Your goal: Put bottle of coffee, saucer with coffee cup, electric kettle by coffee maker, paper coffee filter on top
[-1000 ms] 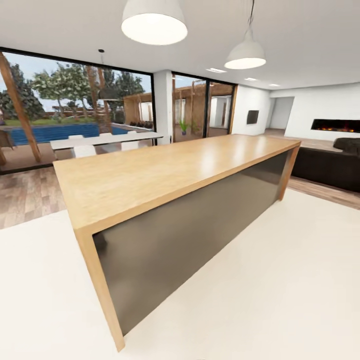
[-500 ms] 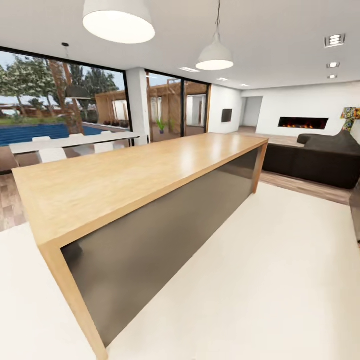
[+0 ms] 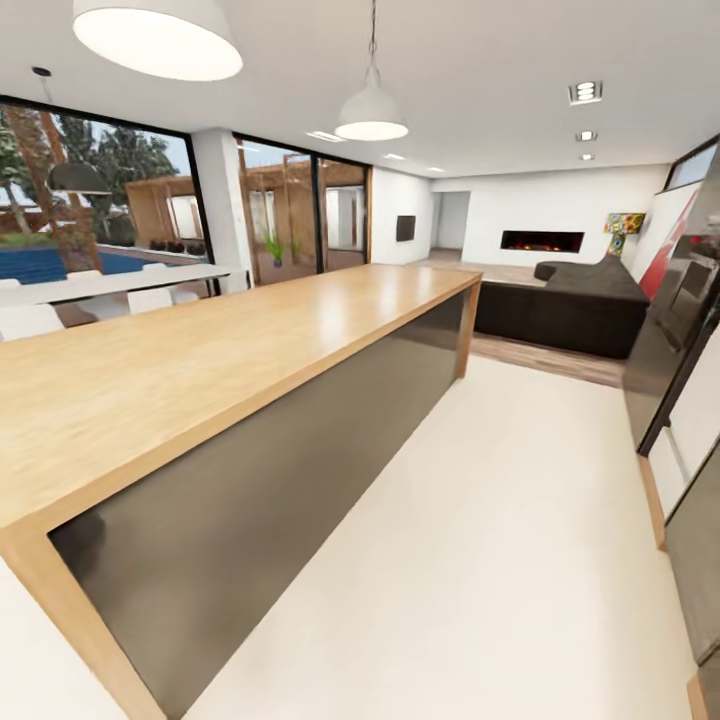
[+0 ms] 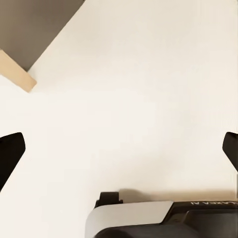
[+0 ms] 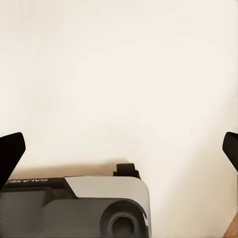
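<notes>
Since a second ago the head camera has swung right, so the island (image 3: 200, 350) now sits further left in the head view and a dark appliance front (image 3: 680, 330), possibly a fridge, has come in along the right edge. That is the camera turning, not the furniture. Beyond the island's far end stand a dark sofa (image 3: 575, 305) and a lit fireplace (image 3: 541, 241); two pendant lamps (image 3: 371, 112) hang over the wooden top. None of the coffee things are on the island top as seen here.

Both wrist cameras look down at the pale floor (image 3: 480, 540). The left gripper (image 4: 119, 148) has its dark fingertips (image 4: 10, 151) at opposite edges, spread wide with nothing between them. The right gripper (image 5: 119, 148) is spread wide and empty as well. A corner of the island's wooden leg (image 4: 17, 77) shows in the left wrist view.
</notes>
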